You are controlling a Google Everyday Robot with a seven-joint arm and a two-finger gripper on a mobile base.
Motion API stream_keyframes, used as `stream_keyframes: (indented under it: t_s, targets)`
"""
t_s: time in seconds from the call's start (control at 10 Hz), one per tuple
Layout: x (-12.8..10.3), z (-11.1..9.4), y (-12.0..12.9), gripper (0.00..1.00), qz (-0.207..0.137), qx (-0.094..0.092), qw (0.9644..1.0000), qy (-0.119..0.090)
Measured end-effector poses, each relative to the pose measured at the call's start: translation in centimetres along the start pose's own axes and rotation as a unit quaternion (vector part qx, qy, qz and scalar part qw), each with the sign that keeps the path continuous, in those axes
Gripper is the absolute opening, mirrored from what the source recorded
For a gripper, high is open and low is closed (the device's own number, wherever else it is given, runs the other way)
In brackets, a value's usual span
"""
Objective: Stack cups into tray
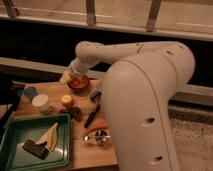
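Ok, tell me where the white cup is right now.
The white cup stands at the camera view's left, just beyond the green tray, between the blue-grey cup and the yellow round object; the pincer hovers farther back, just left of the red bowl.

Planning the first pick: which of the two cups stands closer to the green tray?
The white cup, just beyond the tray's far rim; the blue-grey cup stands behind it, further from the tray. The hand hovers by the red-brown bowl.
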Motion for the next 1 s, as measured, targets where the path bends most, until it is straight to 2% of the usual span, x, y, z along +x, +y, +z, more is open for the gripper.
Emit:
stream_keyframes:
  t_s: [0.2, 0.4, 0.5, 0.6, 0.7, 1.0]
  targets:
    - [-2.4, 3.0, 1.9, 0.7, -0.022, -0.033, 0.9992, -0.011]
    - [-4.1, 5.2, 3.6, 0.7, -0.038, -0.055, 0.9974, -0.028]
    - [-5.2, 6.3, 4.8, 0.7, -0.046, -0.052, 0.9964, -0.049]
    - [-5.9, 6.9, 5.9, 0.7, -0.05, -0.048, 0.9956, -0.062]
    - [-6.2, 7.1, 6.3, 0.7, -0.052, -0.046, 0.9952, -0.069]
    - [-6.1, 7.1, 6.2, 0.7, -0.051, -0.044, 0.9952, -0.07]
